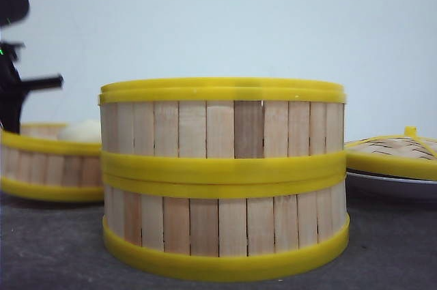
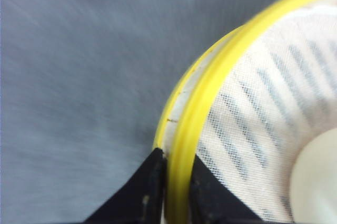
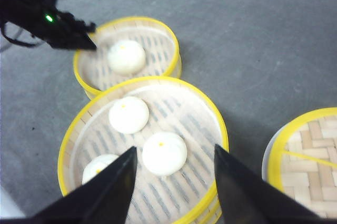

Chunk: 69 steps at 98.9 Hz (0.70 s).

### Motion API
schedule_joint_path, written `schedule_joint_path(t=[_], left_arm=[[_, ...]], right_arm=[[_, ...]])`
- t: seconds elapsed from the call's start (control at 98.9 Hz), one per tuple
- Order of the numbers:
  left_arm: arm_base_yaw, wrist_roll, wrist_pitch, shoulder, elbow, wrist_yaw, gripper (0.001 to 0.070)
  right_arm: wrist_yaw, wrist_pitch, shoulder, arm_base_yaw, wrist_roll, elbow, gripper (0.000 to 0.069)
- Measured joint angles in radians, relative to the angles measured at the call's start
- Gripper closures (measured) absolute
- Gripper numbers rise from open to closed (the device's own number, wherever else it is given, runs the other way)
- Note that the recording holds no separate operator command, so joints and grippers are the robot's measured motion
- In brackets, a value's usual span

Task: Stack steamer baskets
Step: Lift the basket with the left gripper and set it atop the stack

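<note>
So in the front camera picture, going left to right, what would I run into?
The left claw gripping the single steamer basket with a white bun inside, then the two stacked steamer baskets in the middle, then the woven lid resting on the white plate.

A bare lab-style test bench: grey table, blank pale wall, no furnishings

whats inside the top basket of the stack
Three white buns lie on the slatted floor of the top basket; one is partly hidden by the right pincer. The basket below is covered.
</note>
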Motion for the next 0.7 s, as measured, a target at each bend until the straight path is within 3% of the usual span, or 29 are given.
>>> schedule_joint_path(t=[0.222, 0.334, 0.435, 0.586, 0.697], left_arm=[[0.028, 0.027, -0.054, -0.19, 0.014, 0.062, 0.0682], [0.013, 0.043, -0.135, -0.264, 0.058, 0.13, 0.0682], [-0.024, 0.066, -0.234, -0.306, 0.14, 0.18, 0.0682], [-0.107, 0.1, -0.346, -0.323, 0.264, 0.192, 0.0682], [-0.182, 0.109, -0.385, -0.323, 0.309, 0.235, 0.0682]], right_arm=[[0.0, 0.002, 0.0, 0.0, 0.0, 0.0, 0.0413], [0.0, 0.002, -0.002, 0.0, 0.0, 0.0, 0.0413], [-0.001, 0.003, -0.008, 0.0, 0.0, 0.0, 0.0413], [0.0, 0.001, -0.032, 0.0, 0.0, 0.001, 0.0413], [0.0, -0.009, -0.057, 0.0, 0.0, 0.019, 0.0413]])
